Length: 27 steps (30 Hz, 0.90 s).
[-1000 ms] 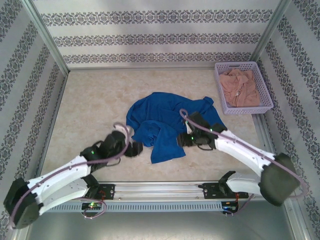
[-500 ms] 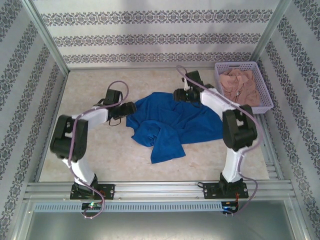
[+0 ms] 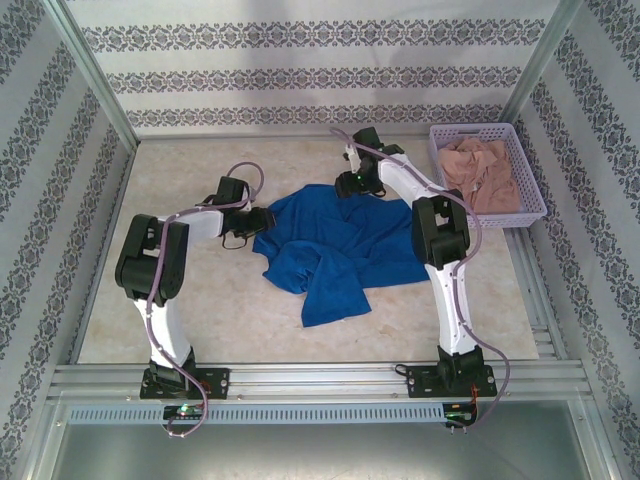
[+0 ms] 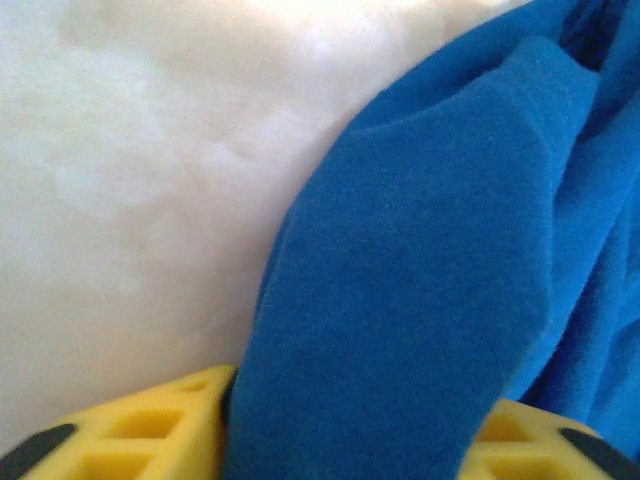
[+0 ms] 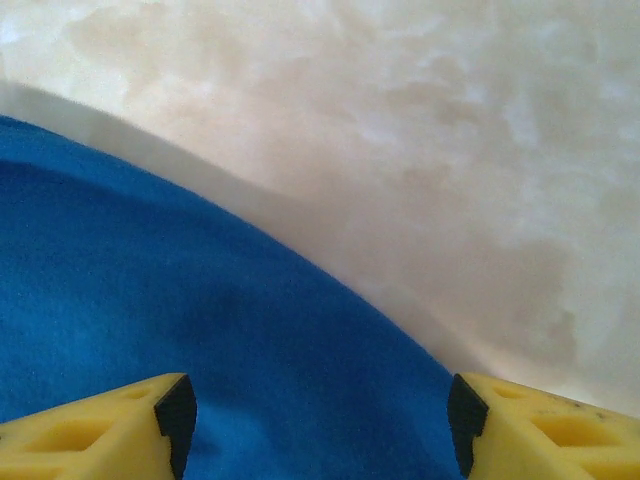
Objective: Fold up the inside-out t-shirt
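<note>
The left gripper point(image 3: 262, 222) sits at the left edge of the inside-out t-shirt point(image 3: 335, 245). In the left wrist view a raised fold of blue cloth fills the gap between its yellow fingers point(image 4: 150, 440), which are closing on it from both sides. The right gripper point(image 3: 348, 185) is at the shirt's far edge, its jaws wide apart over the hem with blue cloth between them. The shirt lies crumpled in the middle of the beige surface point(image 3: 200, 180). A lilac basket point(image 3: 535, 190) holding a pinkish garment point(image 3: 480, 170) stands at the far right.
</note>
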Tool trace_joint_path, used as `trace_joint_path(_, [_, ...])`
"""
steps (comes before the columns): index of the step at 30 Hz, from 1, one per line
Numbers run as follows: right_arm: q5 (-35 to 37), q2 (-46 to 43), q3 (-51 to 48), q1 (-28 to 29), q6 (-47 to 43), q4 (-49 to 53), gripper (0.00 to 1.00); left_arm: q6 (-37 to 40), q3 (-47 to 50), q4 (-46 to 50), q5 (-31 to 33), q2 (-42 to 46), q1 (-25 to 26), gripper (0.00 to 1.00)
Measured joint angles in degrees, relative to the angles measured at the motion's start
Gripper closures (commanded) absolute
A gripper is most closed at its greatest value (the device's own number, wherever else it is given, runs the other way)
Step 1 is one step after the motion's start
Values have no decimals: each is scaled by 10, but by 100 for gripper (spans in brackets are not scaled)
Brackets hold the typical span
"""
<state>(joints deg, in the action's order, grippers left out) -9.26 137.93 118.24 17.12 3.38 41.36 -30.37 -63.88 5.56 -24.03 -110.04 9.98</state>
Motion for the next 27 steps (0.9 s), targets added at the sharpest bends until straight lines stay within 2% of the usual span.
trace_joint_path(2, [-9,10,16,0,-7,14,46,0,-1,-5,-10,-3,0,68])
trace_joint_path(5, [-25,25,38,0,-15,29,50,0,-1,-9,-15,-7,0,71])
trace_joint_path(9, [-46,59,82,0,-28,55,70,0,-1,-12,-24,-10,1,80])
trace_joint_path(10, [-51,64,88,0,-28,58,79,0,-1,-12,-26,-10,1,82])
trace_joint_path(11, [-55,68,92,-1,-28,61,87,0,-1,-13,-27,-10,1,87])
trace_joint_path(13, [-67,70,94,-3,-37,67,96,-2,-2,-14,-28,-10,1,98])
trace_joint_path(14, [-70,70,96,-5,-37,70,99,0,-4,-13,-29,-10,1,100])
trace_joint_path(21, [-75,39,102,-20,-36,50,100,12,-78,6,-20,-8,-3,100])
trace_joint_path(27, [-49,-97,113,-28,-38,13,100,50,-186,33,21,68,-10,100])
